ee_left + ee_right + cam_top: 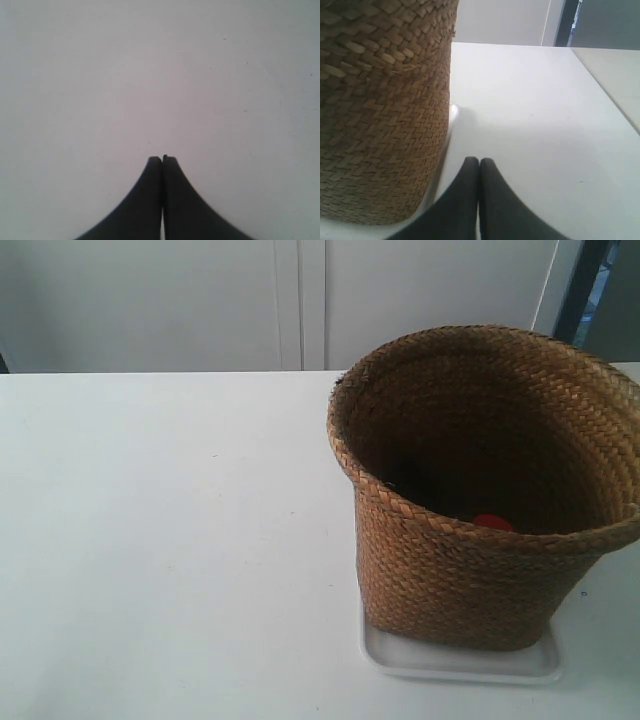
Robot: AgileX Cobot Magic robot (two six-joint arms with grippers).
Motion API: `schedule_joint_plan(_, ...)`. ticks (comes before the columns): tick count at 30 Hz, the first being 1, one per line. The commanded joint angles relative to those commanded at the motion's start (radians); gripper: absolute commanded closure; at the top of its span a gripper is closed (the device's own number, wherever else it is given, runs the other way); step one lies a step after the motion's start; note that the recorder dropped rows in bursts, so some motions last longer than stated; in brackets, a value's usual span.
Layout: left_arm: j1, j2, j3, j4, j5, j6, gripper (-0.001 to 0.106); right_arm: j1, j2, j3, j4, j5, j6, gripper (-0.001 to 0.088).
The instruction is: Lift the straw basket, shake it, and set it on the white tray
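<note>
Straw basket (470, 580), tall, brown, woven, bucket-shaped with a wide braided rim, stands upright on the white tray (460, 665), a shallow, glossy plastic rectangle with rounded corners. The tray's low rim shows beneath the basket's narrower base. Both sit on a plain white table (170, 540). A small round red object (492, 523) lies inside the basket, low against the near wall, only partly seen. The right gripper (479, 160) has dark curved fingers pressed together with nothing between them. They sit low over the table. The straw basket's woven side rises close beside these fingers with a sliver of white surface between, so they are near it but not touching. The tray's edge shows just past the fingertips, at the foot of the basket. The left gripper (162, 159) has its fingers likewise pressed together, tip to tip, and empty. Only bare white tabletop lies ahead of them and to either side, with a few faint specks.
</note>
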Motion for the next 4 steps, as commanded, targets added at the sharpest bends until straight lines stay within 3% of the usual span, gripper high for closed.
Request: schedule_joint_plan(4,0.000,0.000,0.000,0.000,0.000,0.000,0.105,0.000,0.000,0.000,0.000,0.000,0.000,0.0868)
